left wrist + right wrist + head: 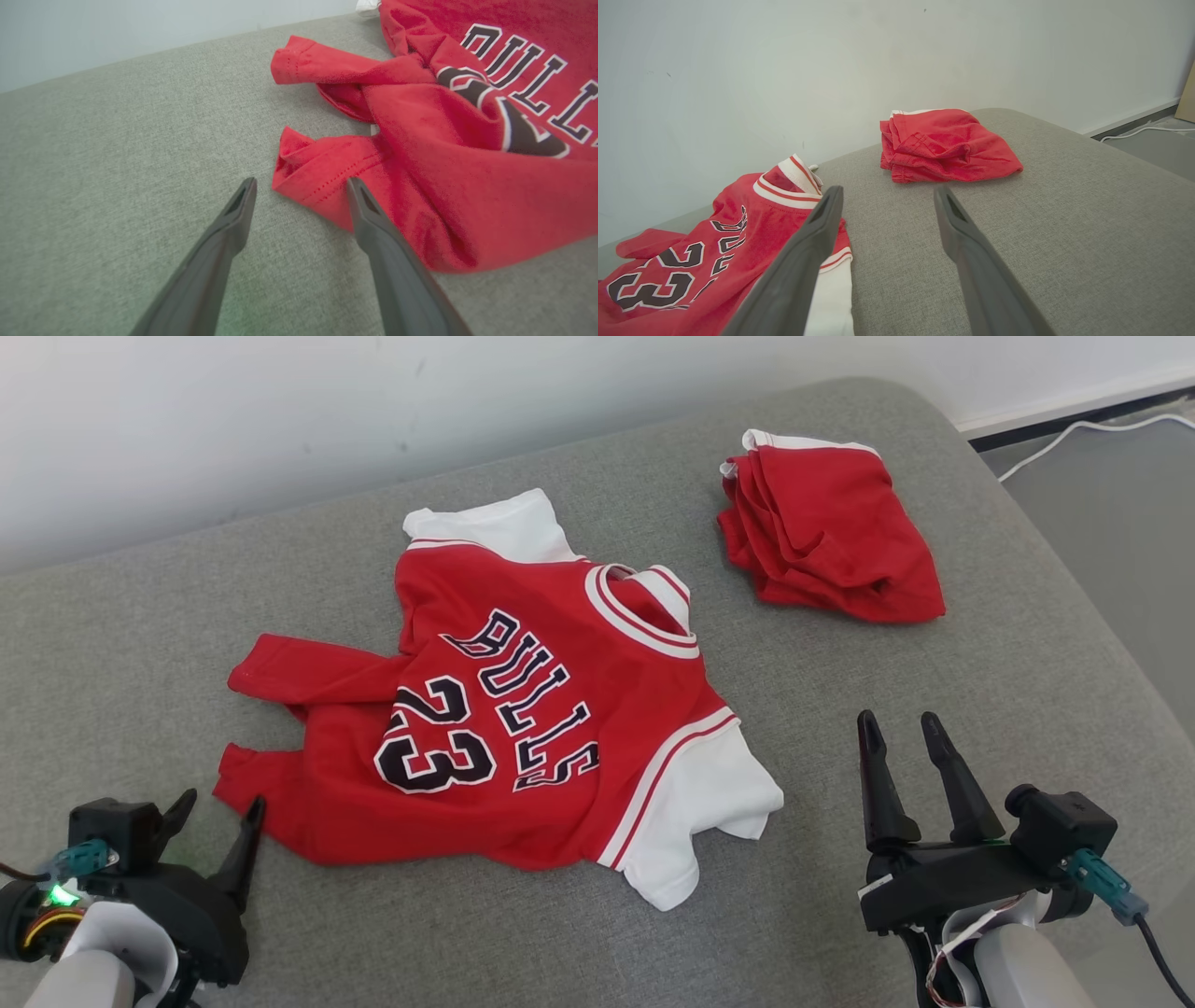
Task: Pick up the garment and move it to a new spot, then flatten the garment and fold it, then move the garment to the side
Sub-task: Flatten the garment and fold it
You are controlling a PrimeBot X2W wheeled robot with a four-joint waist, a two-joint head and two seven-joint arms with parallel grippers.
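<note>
The garment (560, 616) is a red jersey with white sleeves and "BULLS 23" printed on it. It lies rumpled in the middle of the grey cushion (140, 616), its bottom hem bunched toward my left. My left gripper (222, 803) stands open just short of that hem. In the left wrist view the garment (467, 186) has a hem corner lying between and just beyond the fingertips of the left gripper (301, 182). My right gripper (898, 719) hovers open to the right of the jersey's white sleeve with nothing between its fingers. The right wrist view has the garment (761, 212) left of the right gripper (888, 189).
A second red cloth, folded into a pile (831, 532), sits at the cushion's back right, also seen as the folded pile (943, 144) ahead of my right fingers. A white wall runs behind the cushion. A white cable (1074, 429) lies on the floor beyond its right edge.
</note>
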